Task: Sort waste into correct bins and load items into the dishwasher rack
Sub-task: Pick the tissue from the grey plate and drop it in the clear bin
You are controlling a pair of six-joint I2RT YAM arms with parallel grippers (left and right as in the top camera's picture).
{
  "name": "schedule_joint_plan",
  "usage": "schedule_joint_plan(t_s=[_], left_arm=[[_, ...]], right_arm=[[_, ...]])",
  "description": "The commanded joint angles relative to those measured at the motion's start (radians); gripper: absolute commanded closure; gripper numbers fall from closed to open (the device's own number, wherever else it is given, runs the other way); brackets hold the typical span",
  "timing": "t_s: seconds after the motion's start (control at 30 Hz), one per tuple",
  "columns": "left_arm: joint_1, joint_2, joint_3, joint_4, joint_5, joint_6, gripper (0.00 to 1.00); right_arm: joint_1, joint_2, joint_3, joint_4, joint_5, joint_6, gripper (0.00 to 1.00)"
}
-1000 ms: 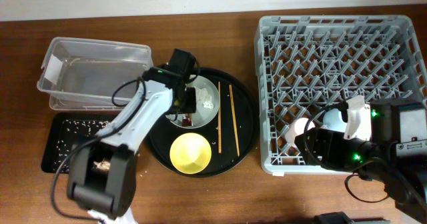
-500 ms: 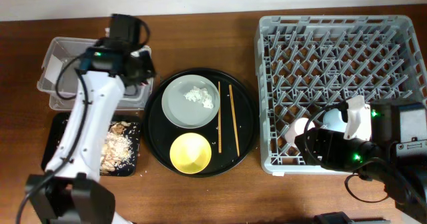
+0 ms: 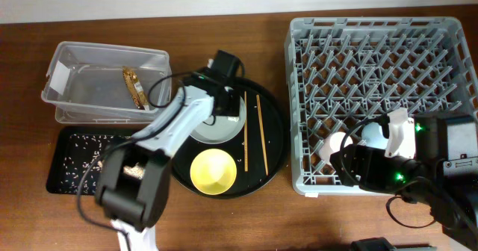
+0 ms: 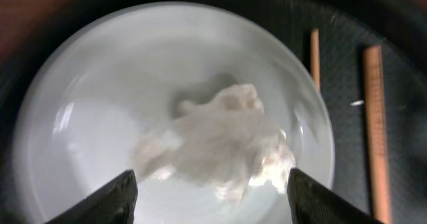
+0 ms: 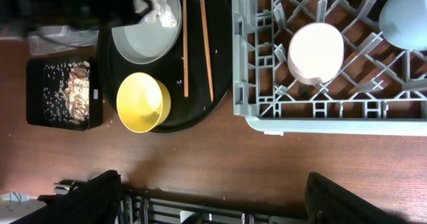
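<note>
Left arm hides part of the black tray (image 3: 75, 157) overhead; blue cup (image 5: 407, 7) is cut off at upper right. We count one tissue (image 4: 220, 141) on the plate (image 4: 80, 91), two chopsticks (image 3: 245, 131), one yellow bowl (image 3: 213, 170) and one pink cup (image 5: 315, 53) in the rack (image 3: 373, 64). Left gripper (image 4: 212, 197), fingers apart over the tissue, has come back from the tub (image 3: 82, 79); the wrapper (image 3: 134, 87) now lies there. Right gripper (image 5: 220, 201) is apart and empty.
</note>
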Motion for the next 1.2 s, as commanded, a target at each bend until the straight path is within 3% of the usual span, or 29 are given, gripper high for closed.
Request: schedule_joint_plan(t_s=[0.0, 0.07, 0.2, 0.3, 0.47, 0.5, 0.53, 0.57, 0.6, 0.73, 0.8, 0.83, 0.87, 0.9, 1.03, 1.17], left_arm=[[-0.020, 0.109, -0.012, 0.034, -0.037, 0.034, 0.48], [-0.020, 0.116, -0.010, 0.027, -0.037, 0.034, 0.98], [-0.015, 0.024, 0.079, -0.148, -0.056, 0.033, 1.00], [-0.003, -0.157, 0.134, -0.230, -0.222, 0.033, 1.00], [0.291, -0.154, 0.134, -0.182, -0.230, 0.010, 1.00], [0.376, -0.113, 0.134, -0.148, -0.163, 0.011, 0.87], [0.416, -0.090, 0.134, -0.138, -0.117, 0.012, 0.60], [0.451, -0.080, 0.134, -0.139, -0.020, 0.090, 0.29], [0.455, -0.087, 0.145, -0.169, 0.018, 0.128, 0.14], [0.407, -0.246, 0.198, -0.371, 0.049, 0.153, 0.25], [0.309, -0.475, 0.198, -0.493, 0.028, 0.153, 0.25], [0.245, -0.590, 0.198, -0.541, -0.014, 0.144, 0.25], [0.202, -0.676, 0.198, -0.573, -0.021, 0.134, 0.24], [0.171, -0.758, 0.198, -0.611, -0.022, 0.135, 0.01], [0.166, -0.998, 0.198, -0.762, -0.021, 0.135, 0.01], [0.166, -1.094, 0.198, -0.888, -0.021, 0.135, 0.01]], right_arm=[[0.007, -0.003, 0.006, -0.001, 0.009, -0.002, 0.12], [0.007, -0.003, 0.006, 0.000, 0.009, -0.002, 0.12], [0.007, -0.003, 0.006, -0.005, 0.009, -0.002, 0.12], [0.007, -0.003, 0.006, -0.011, 0.009, -0.002, 0.12], [0.007, -0.003, 0.006, -0.011, 0.009, -0.002, 0.12], [0.007, -0.003, 0.006, -0.009, 0.009, -0.002, 0.12], [0.007, -0.003, 0.006, -0.004, 0.009, -0.002, 0.12], [0.007, -0.003, 0.006, -0.002, 0.009, -0.002, 0.12], [0.007, -0.003, 0.006, 0.000, 0.009, -0.002, 0.12], [0.007, -0.003, 0.006, 0.023, 0.122, -0.002, 0.12], [0.007, -0.003, 0.006, 0.031, 0.135, -0.002, 0.12], [0.007, -0.003, 0.006, 0.030, 0.137, -0.002, 0.01], [0.007, -0.003, 0.006, 0.030, 0.140, -0.002, 0.01], [0.007, -0.003, 0.006, 0.031, 0.138, -0.001, 0.01], [0.007, 0.006, 0.006, 0.037, 0.136, -0.002, 0.01], [0.007, 0.035, 0.006, 0.037, 0.136, -0.002, 0.01]])
